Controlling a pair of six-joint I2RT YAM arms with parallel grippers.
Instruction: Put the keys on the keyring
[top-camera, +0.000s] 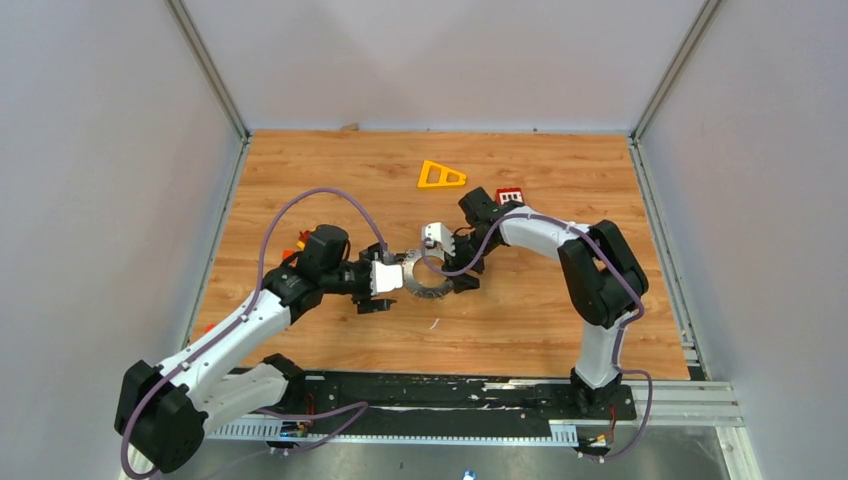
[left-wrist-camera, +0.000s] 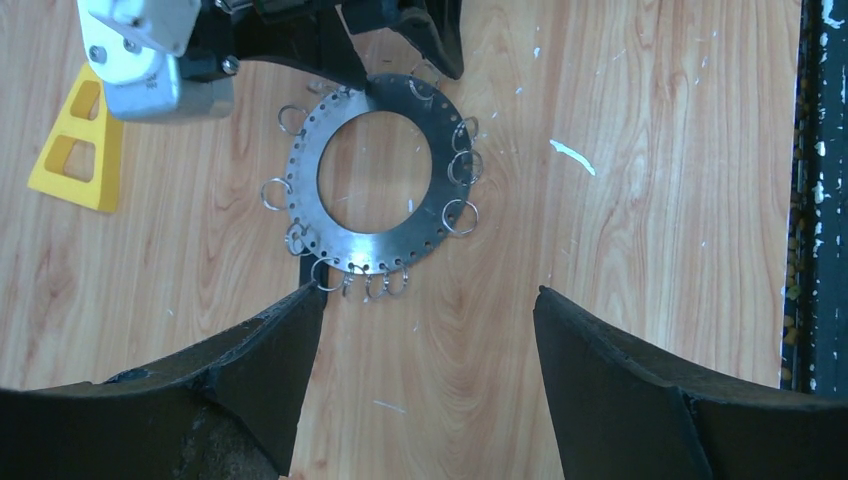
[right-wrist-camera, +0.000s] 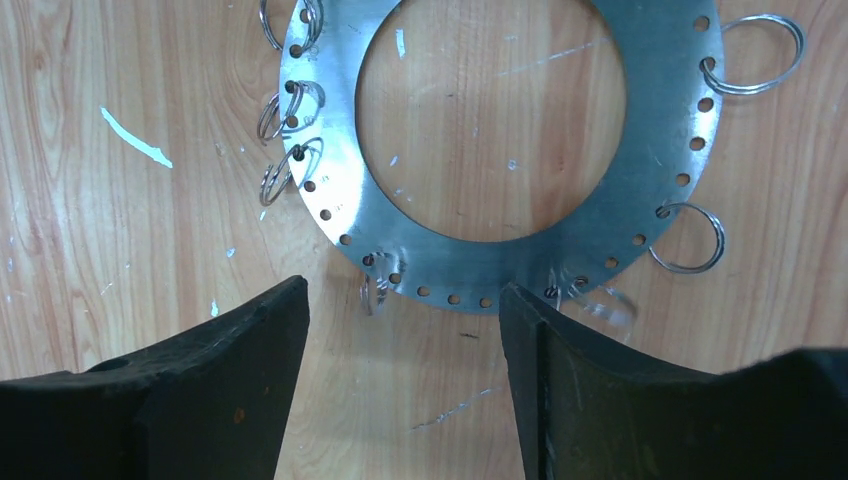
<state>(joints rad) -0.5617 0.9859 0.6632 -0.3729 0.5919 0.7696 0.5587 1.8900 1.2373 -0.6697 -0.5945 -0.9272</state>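
- The keyring (left-wrist-camera: 372, 248) is lying flat on the wooden table (top-camera: 320, 170), near the middle and between your two grippers, and bare wood is showing through its wide hole
- Small wire loops (left-wrist-camera: 460, 215) are hanging from the holes along its rim, with several bunching on the edge nearest your left gripper
- A small dark piece (left-wrist-camera: 305, 270) is sitting against that same edge; it is too small for you to tell whether it is one of the keys
- Your right gripper (right-wrist-camera: 403, 290) is reaching down at the opposite rim with its jaws standing apart; the ring's edge is lying between the fingertips (right-wrist-camera: 525, 315), one of them overlapping the rim, and nothing is being squeezed
- Your left gripper (left-wrist-camera: 425, 300) is hovering beside the near rim, jaws spread wide and holding nothing; one fingertip (left-wrist-camera: 305, 305) is appearing right at a wire loop, but you cannot tell whether it is touching
- The orange triangular frame (top-camera: 440, 176) is lying farther back, well apart from the ring
- The red keypad block (top-camera: 509, 195) is sitting just behind your right arm's wrist
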